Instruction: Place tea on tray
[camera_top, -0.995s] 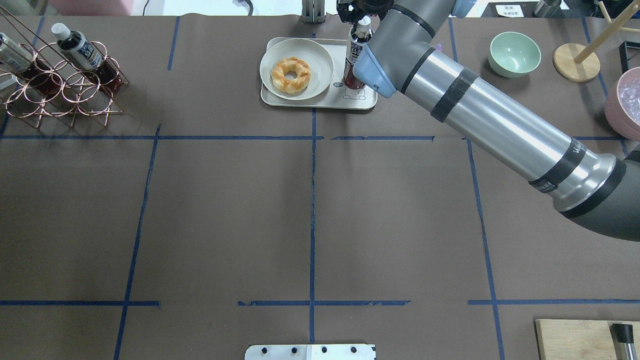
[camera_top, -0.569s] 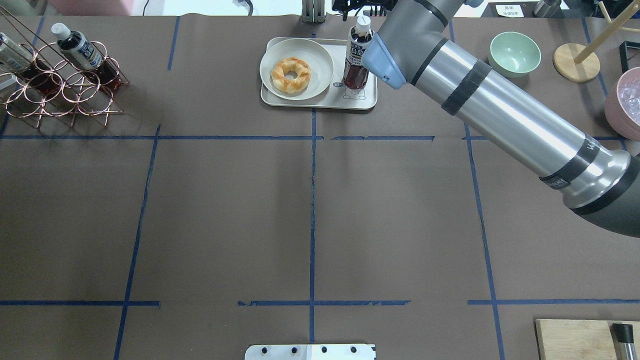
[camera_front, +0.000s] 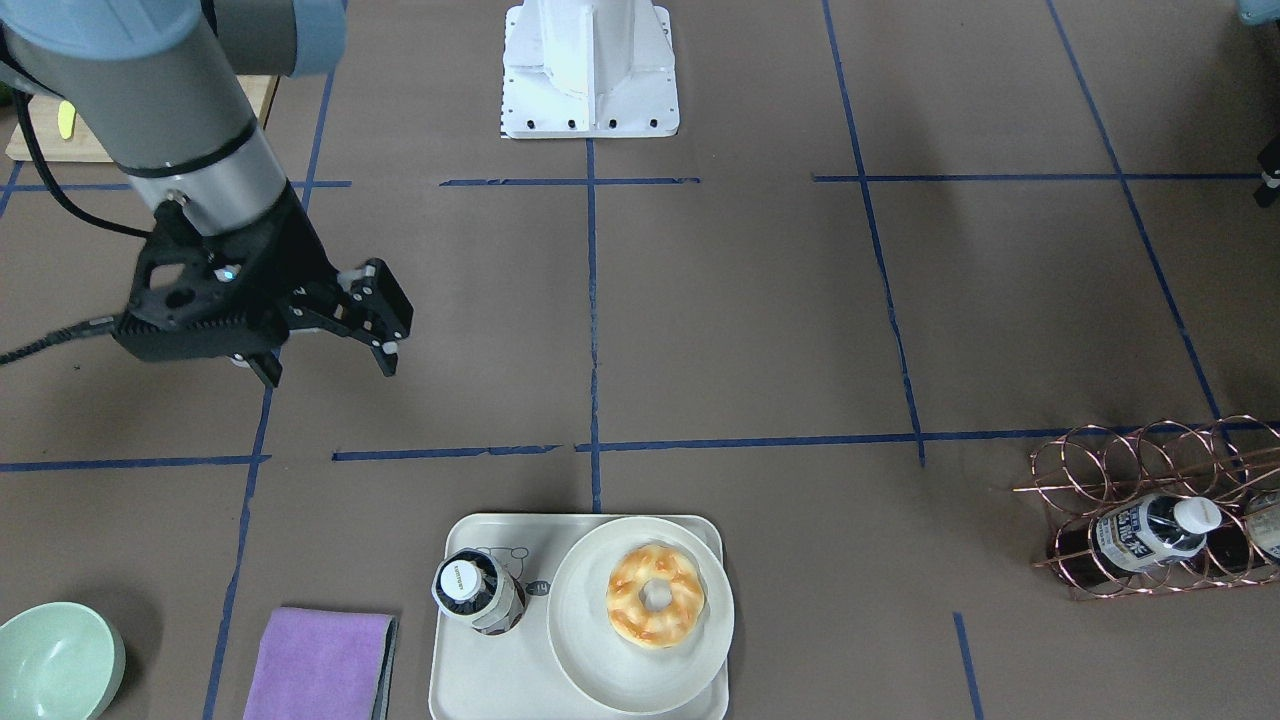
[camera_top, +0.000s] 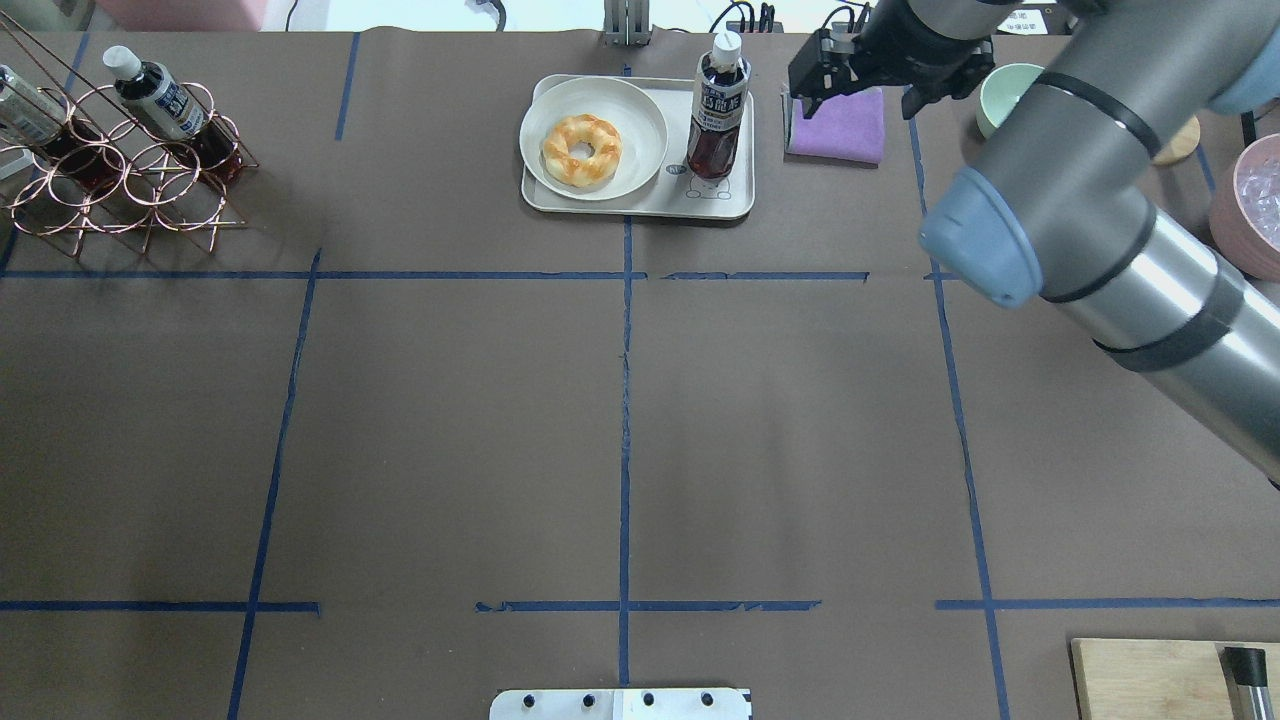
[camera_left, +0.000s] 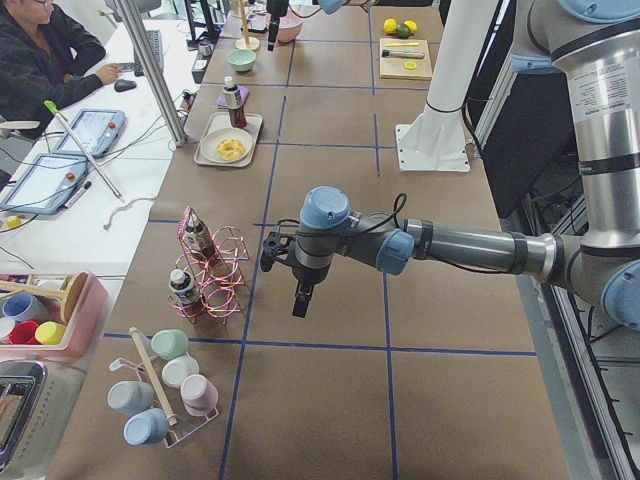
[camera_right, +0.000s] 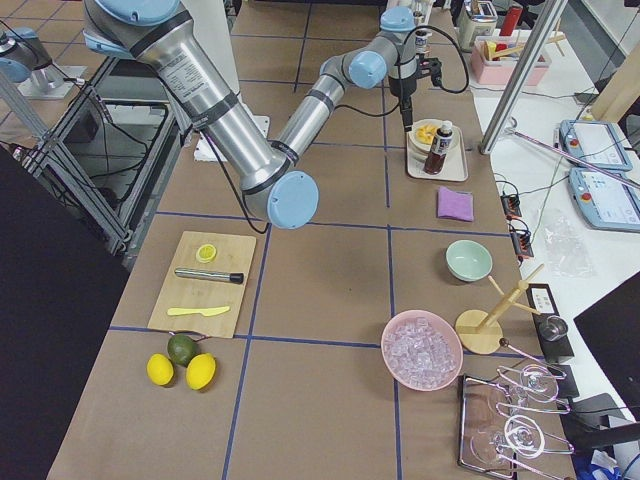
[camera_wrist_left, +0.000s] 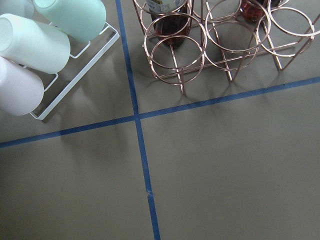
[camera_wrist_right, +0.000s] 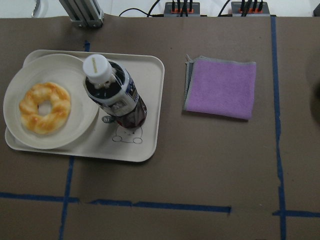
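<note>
The tea bottle (camera_top: 715, 120) stands upright on the cream tray (camera_top: 650, 205), over its bear drawing, next to the round plate. It also shows in the front view (camera_front: 475, 592) and the right wrist view (camera_wrist_right: 114, 95), free of any gripper. My right gripper (camera_front: 330, 370) is open and empty, raised to the right of the tray, over the purple cloth in the overhead view (camera_top: 855, 98). My left gripper (camera_left: 301, 305) hangs beside the copper wire rack (camera_top: 120, 160); it is open. The rack holds other tea bottles (camera_top: 150, 90).
A round plate (camera_top: 640, 110) with a donut (camera_top: 581, 150) fills the tray's left part. A purple cloth (camera_top: 840, 135) lies right of the tray, then a green bowl (camera_front: 50, 660). A pink ice bowl (camera_top: 1250, 200) and a wooden board (camera_top: 1150, 680) are at the right. Pastel cups (camera_wrist_left: 30, 45) lie beside the rack.
My right gripper was at the bottle's cap; it has drawn away to the right, uncovering the purple cloth. The bottle stays upright on the tray.
</note>
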